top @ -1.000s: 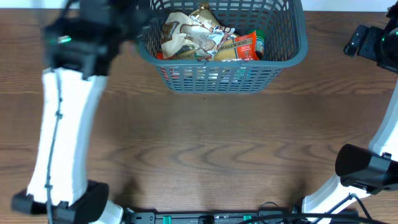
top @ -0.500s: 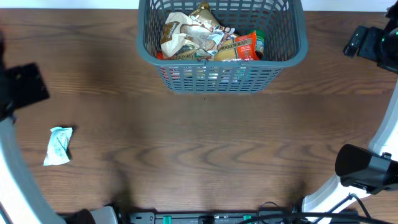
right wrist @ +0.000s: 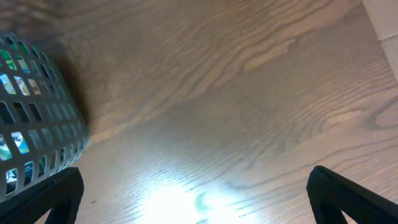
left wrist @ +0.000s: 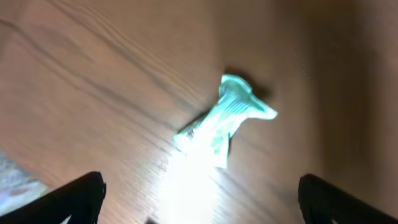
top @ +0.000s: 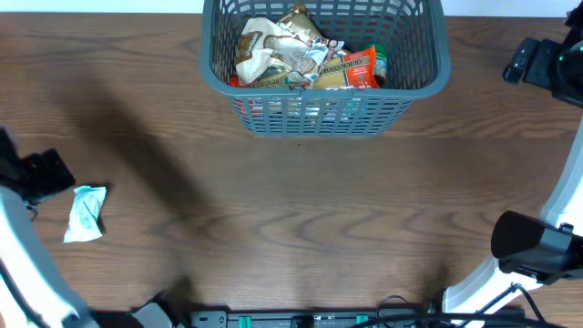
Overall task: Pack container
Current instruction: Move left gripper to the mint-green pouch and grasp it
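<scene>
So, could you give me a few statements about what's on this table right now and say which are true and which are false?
1. The basket already holds several food packets. True.
2. A small pale green packet lies on the table, outside the basket. True.
3. The left gripper is holding that packet. False: its jaws are open and the packet lies free on the wood.
4. The right gripper is reaching into the basket. False: it is off to the basket's side, over bare table, open and empty.
5. The basket lies tipped on its side. False: it stands upright.
</scene>
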You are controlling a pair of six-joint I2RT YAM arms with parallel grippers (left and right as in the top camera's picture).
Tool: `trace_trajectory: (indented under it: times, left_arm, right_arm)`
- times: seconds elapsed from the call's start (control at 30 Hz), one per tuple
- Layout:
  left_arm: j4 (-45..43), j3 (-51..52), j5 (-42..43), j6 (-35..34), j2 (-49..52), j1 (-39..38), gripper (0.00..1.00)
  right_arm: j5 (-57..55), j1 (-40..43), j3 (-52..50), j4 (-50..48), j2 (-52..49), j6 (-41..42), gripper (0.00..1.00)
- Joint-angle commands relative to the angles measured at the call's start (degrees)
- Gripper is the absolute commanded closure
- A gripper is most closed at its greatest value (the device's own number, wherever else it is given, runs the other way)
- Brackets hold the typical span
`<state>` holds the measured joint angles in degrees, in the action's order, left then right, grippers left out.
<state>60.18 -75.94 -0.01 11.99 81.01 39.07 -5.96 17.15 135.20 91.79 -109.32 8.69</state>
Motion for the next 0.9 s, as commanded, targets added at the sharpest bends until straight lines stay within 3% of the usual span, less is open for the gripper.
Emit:
trace_trajectory:
  times: [0.0,0.23,0.4,0.63,0.87]
  left_arm:
    - [-1.0,1.6,1.1,6.6,4.4,0.9,0.02]
    - [-3.1,1.6,1.2,13.4,15.2,0.8,0.01]
    - [-2.5,1.6,7.4,17.7,20.8,0.8,0.01]
    - [-2.6,2.1,9.0,22.1,24.2,0.7,0.01]
    - [-6.3,4.5,7.9,22.3,26.3,0.9,0.01]
  right_arm:
    - [0.2,-0.4,-0.2,-0.3,0.7,-0.4,0.01]
    - [0.2,-0.4,-0.2,-1.7,0.7,-0.4,0.01]
    - [0.2,-0.4,-0.2,-2.6,0.7,-0.4,0.01]
    - [0.2,-0.4,-0.2,-3.4,0.7,-0.4,0.01]
    - [0.2,-0.4,-0.2,-3.7,0.7,-0.4,0.01]
